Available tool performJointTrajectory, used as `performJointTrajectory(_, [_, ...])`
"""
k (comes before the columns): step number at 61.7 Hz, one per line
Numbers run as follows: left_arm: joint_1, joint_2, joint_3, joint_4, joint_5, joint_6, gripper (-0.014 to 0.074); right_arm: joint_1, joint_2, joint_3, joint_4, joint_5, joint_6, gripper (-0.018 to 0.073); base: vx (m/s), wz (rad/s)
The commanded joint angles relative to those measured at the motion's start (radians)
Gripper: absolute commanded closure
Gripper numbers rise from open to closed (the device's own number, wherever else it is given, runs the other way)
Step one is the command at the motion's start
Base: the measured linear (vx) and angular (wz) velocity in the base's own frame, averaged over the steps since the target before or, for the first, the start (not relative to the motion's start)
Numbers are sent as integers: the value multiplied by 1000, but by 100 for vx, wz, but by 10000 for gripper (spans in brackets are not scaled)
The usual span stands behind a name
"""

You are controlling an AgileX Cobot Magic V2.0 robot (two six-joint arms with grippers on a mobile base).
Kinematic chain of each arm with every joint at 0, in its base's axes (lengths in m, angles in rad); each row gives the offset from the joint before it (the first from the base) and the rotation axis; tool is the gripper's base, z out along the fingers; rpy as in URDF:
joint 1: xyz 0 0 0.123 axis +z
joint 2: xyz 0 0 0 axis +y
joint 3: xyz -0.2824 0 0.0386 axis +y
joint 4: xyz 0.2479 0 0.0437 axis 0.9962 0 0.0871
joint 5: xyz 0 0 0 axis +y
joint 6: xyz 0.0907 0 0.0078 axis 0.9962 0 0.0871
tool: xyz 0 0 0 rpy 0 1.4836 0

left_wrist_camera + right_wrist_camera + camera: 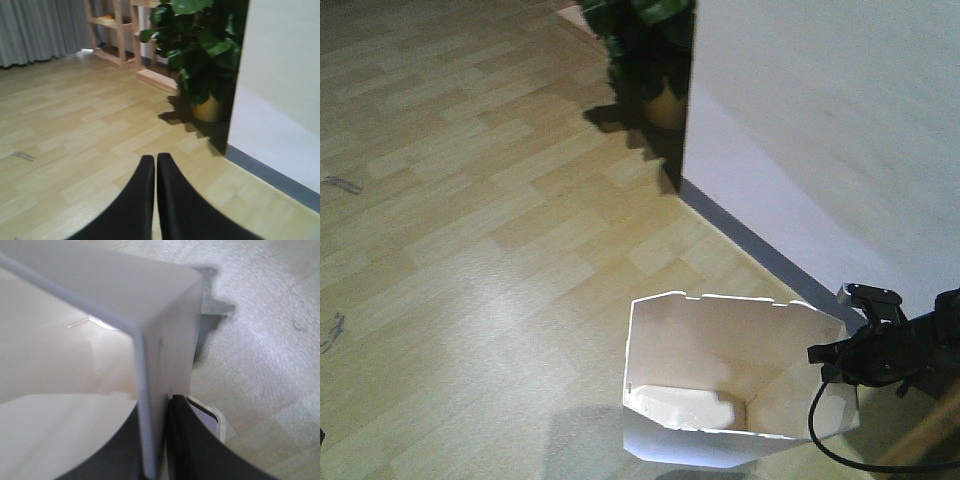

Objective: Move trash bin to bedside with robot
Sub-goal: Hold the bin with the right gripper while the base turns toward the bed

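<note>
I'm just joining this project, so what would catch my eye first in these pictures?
The white trash bin hangs open above the wood floor low in the front view, with the right gripper clamped on its side wall. Further back, a dark potted plant sits at the corner of the white wall. The left gripper is shut, holding nothing.

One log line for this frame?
right gripper: shut on bin wall | left gripper: shut, empty | bin: upright, held above floor | bed: not in view
</note>
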State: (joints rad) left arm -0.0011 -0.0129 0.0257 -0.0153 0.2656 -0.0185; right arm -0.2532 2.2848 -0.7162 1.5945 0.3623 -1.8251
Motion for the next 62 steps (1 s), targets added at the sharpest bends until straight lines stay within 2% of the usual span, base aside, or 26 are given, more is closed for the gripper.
performJointTrajectory(1, [-2,-14,19,-3,-69,-4,603,-2,-64,-5,14,203,5,564,10,50])
performJointTrajectory(62, [-2,-14,19,-3,-69,-4,603,-2,-64,-5,14,203,5,564,12,54])
